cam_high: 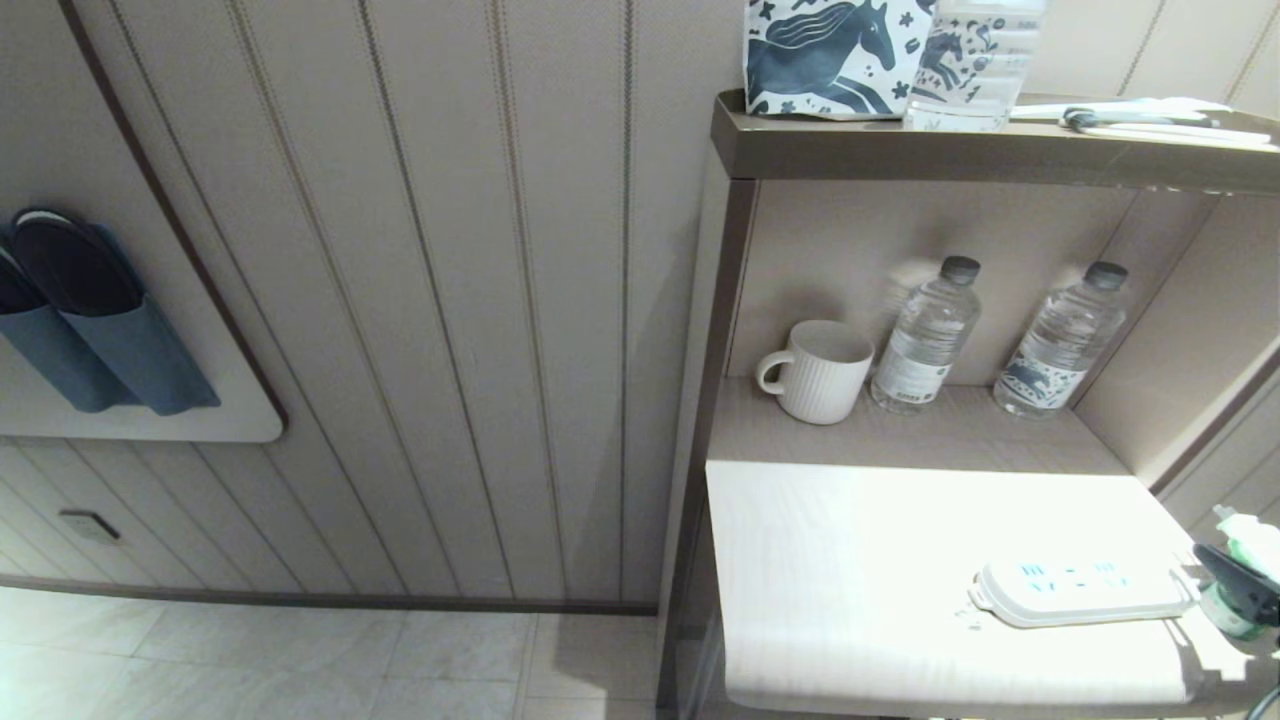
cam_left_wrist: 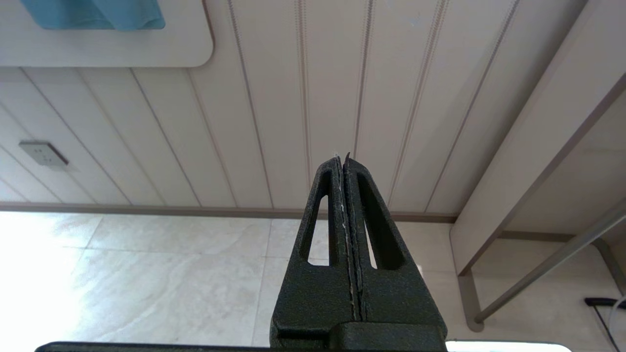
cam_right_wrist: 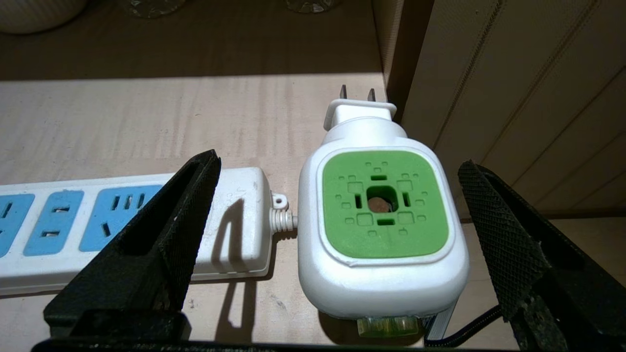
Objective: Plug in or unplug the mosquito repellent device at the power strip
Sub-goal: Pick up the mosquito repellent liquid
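The mosquito repellent device point(cam_right_wrist: 383, 215) stands unplugged between the right gripper point(cam_right_wrist: 337, 234)'s released jaws, just right of the power strip point(cam_high: 1085, 592) on the bench point(cam_high: 850, 560). Its prongs point far. The left gripper point(cam_left_wrist: 345, 161) hangs clenched, well apart

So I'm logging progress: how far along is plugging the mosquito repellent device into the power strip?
Nothing is done yet: the mosquito repellent device stands unplugged beside the power strip, prongs bare. In hand: the right gripper straddles it, fingers open. Left: grasp, align, insert. The left gripper is parked.

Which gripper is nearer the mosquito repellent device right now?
Right. The right gripper hangs open over the mosquito repellent device, one finger on each side. The left gripper is shut, off near the floor.
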